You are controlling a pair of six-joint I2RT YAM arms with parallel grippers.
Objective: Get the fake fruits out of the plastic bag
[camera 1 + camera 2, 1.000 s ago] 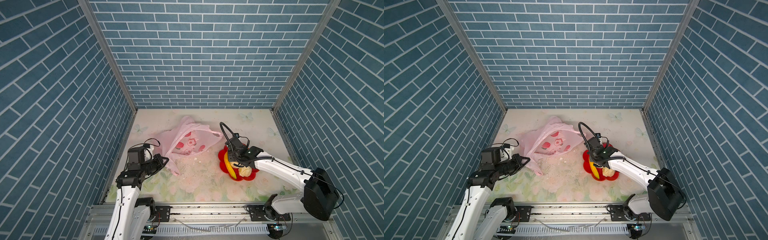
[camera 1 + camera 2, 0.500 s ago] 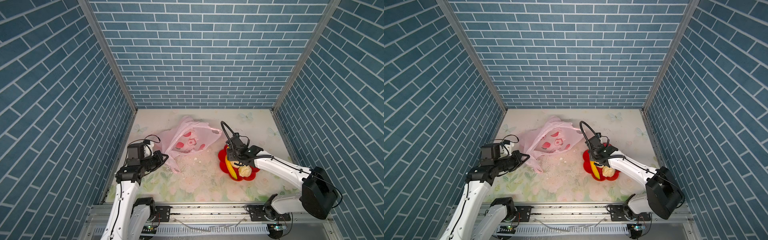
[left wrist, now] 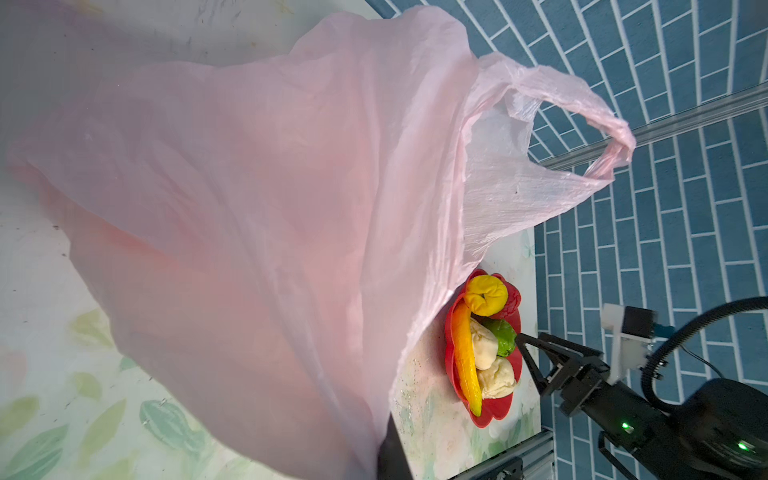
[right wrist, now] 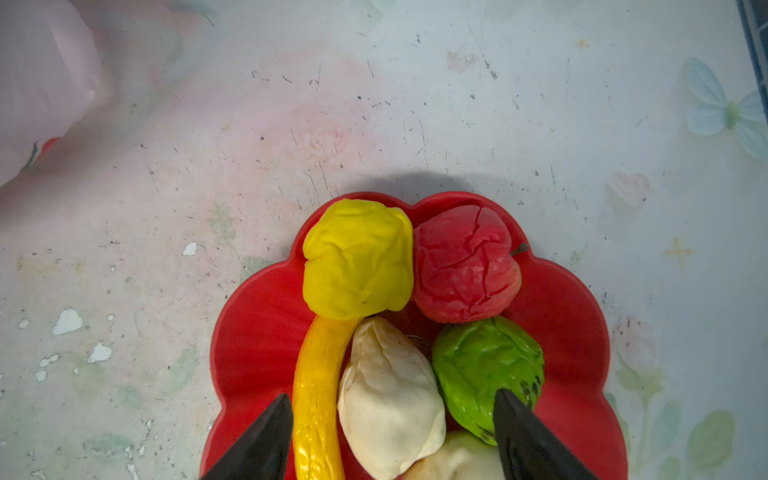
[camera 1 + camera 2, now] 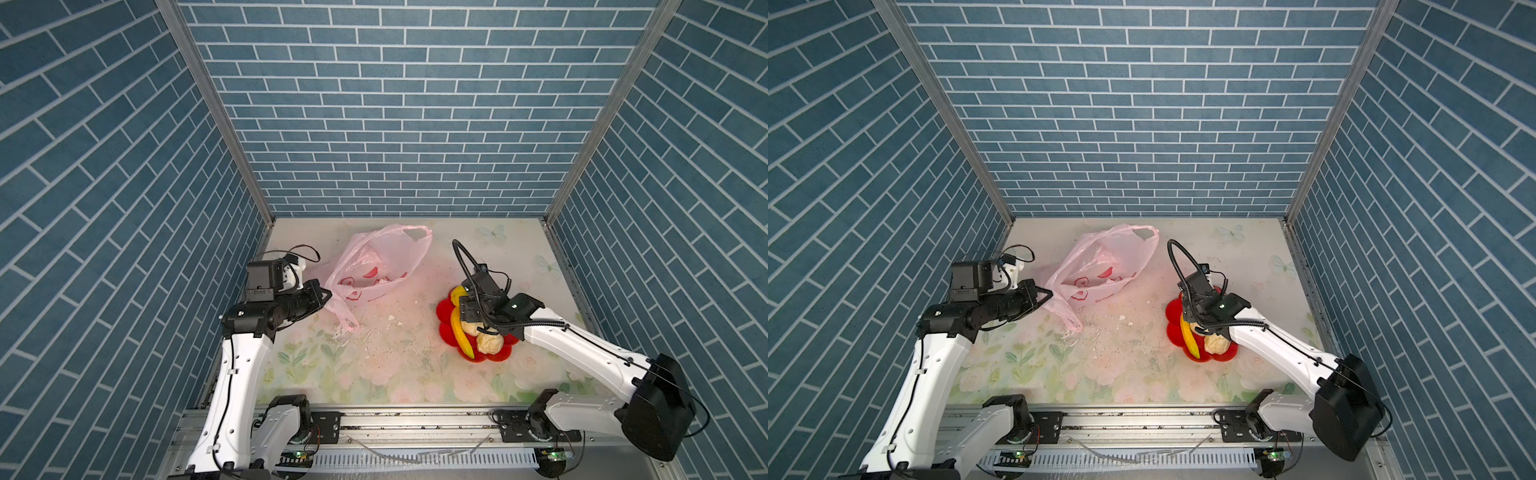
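The left gripper (image 5: 327,295) is clamped shut on a pinch of thin film at the edge of the pink plastic bag (image 5: 382,257). The left wrist view shows only one dark finger (image 3: 392,451), with the film rising straight off it. From that pinch the bag stretches away beyond the fingertips, partly lifted off the table (image 5: 395,374), and its handle loop (image 3: 611,137) is at the far end. I judge the grip is there to hold one end up, so that anything left inside slides away from the fingers towards the opening. The film hangs slack and no fruit bulge shows through it, though the printed red pictures make that hard to confirm.

Well apart from the bag, the right gripper (image 4: 392,397) hovers over the red flower-shaped plate (image 4: 257,332) with its fingers (image 4: 262,436) spread wide and holding nothing.

- **Inside one fingertip:** the banana (image 4: 318,395) lies just within it.
- **Between the fingers:** a cream ball (image 4: 390,399) sits here.
- **Under the other fingertip:** the green bumpy fruit (image 4: 486,365).
- **Beyond the fingertips:** the lemon (image 4: 357,257) and a crumpled red fruit (image 4: 465,264) touch side by side.
- **Back towards the wrist:** a second cream ball (image 4: 453,461) peeks in.

The open stance above the pile looks like a drop-off. The raised rim probably keeps the round pieces from rolling away. That makes six fruits on the plate, and no orange shows in any view.
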